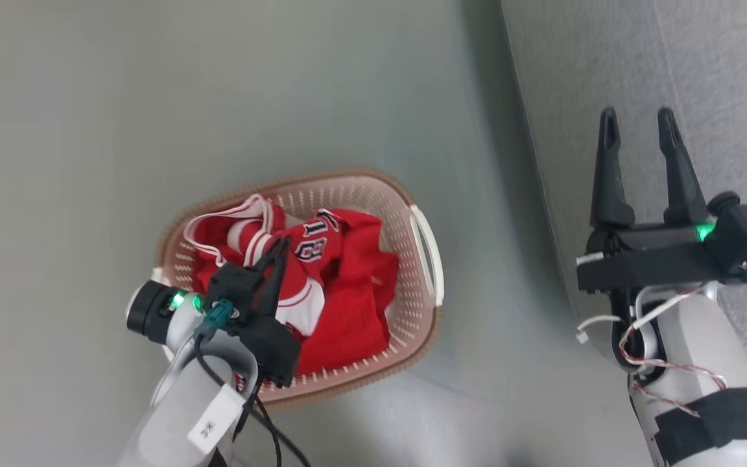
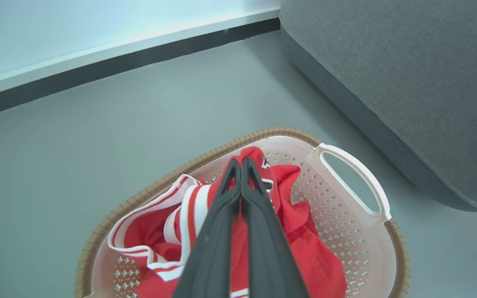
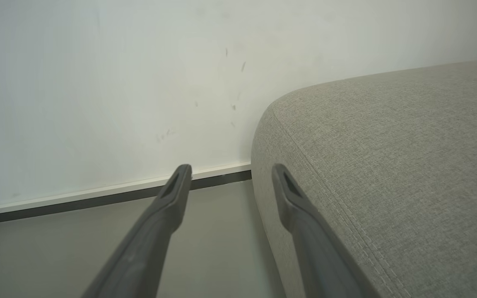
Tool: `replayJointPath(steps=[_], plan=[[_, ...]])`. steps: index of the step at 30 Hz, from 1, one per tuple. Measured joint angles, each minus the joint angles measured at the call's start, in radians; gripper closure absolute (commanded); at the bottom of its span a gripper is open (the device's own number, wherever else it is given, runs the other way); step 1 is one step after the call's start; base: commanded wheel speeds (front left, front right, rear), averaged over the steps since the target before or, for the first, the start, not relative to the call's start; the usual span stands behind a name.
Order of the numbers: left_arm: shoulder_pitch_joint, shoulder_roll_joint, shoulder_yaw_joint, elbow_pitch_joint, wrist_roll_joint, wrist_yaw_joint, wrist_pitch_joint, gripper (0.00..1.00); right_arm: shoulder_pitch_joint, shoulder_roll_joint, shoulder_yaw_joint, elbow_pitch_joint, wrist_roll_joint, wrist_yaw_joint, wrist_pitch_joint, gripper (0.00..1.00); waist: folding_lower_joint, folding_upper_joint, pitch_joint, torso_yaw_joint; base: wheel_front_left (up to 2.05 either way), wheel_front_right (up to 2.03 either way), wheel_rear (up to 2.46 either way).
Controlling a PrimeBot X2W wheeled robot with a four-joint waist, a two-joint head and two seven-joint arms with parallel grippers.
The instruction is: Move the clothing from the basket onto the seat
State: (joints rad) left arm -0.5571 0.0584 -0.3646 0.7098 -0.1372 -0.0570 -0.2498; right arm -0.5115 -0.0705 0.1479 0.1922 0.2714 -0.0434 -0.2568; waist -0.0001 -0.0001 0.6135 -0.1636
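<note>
— Jaws first: how do they stand?

— Left jaws are pressed together with no gap, tips down in the clothing (image 1: 341,285). A fold of the jersey (image 1: 314,241) rises to a peak right at the tips, so I judge they have nipped it. Right jaws are spread wide and hold nothing.

— And the clothing itself?

— All of it lies in the basket (image 1: 347,176), none on the seat (image 1: 704,65). The jersey is crumpled, with loops of white striped trim, black-and-white lettering and a patch of white lining turned up. The plain red piece (image 1: 354,318) lies slack and creased on the seat's side of the basket, partly under the jersey.

— Why grip it from above?

— My guess is that the basket's walls leave no other way in. A pinch at a high fold should let the cloth be drawn straight up over the rim.

— And further out?

— The basket stands on the floor (image 1: 153,97) near the seat's flank, with a strip of bare floor between. It sits well back from the floor's edge, where the dark skirting (image 2: 118,68) runs. The right jaws hover over the seat's rounded border, probably parked out of the way or waiting to help spread the cloth.
</note>
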Motion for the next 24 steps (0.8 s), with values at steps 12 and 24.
replayJointPath(steps=[12, 24], plan=[[0.091, -0.005, 0.036, -0.16, -0.061, -0.014, 0.0, 1.0, 0.056, -0.004, 0.001, 0.069, -0.009, 0.022, 0.0, 0.0, -0.0001, 0.0, -0.175, 0.048, 0.0, 0.0, 0.0], [0.122, 0.007, 0.051, -0.264, -0.065, -0.024, 0.0, 1.0, 0.123, 0.0, 0.031, 0.141, -0.01, 0.049, 0.0, 0.0, -0.0002, -0.0001, -0.357, 0.068, 0.0, 0.0, 0.0]])
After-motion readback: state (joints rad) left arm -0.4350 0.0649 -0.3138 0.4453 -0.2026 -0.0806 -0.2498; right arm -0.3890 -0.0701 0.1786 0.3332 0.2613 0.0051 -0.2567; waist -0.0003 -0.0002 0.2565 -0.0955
